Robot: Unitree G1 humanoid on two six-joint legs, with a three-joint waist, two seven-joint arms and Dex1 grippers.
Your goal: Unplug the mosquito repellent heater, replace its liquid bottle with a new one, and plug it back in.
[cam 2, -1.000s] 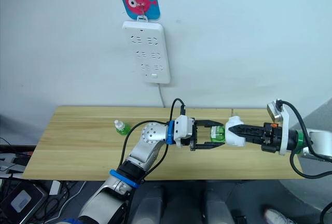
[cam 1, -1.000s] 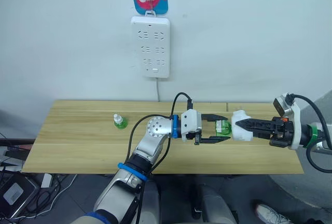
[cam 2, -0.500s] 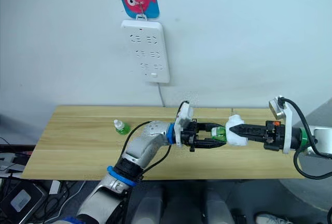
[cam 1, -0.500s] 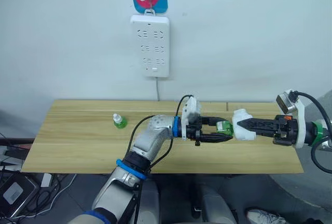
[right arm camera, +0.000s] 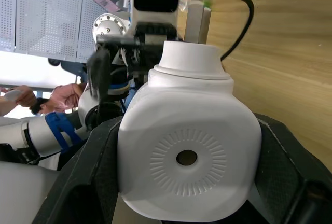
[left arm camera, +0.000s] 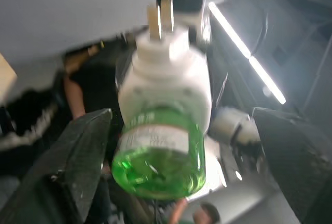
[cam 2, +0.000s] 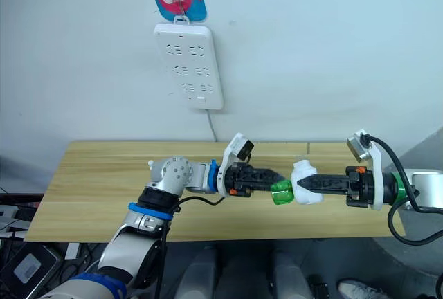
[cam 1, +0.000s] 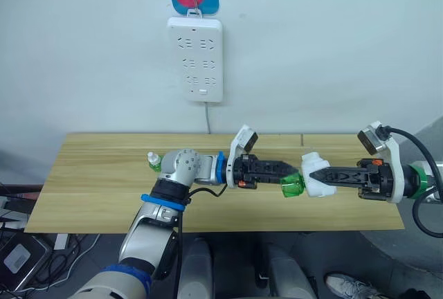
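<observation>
The mosquito repellent heater is unplugged, clamped in the right end effector. The left end effector is open around its liquid bottle. The new one, at the table's nine o'clock, awaits fitting, then replugging.

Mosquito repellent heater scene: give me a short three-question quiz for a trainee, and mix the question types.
1. Which gripper holds the mosquito repellent heater?
2. True or false: the heater is plugged into the power strip.
3. Where is the capped green bottle? A) hanging on the wall B) standing on the table, apart from the heater C) on the floor

Key:
1. The right gripper.
2. False; it is held in the air in front of the table.
3. B
</observation>
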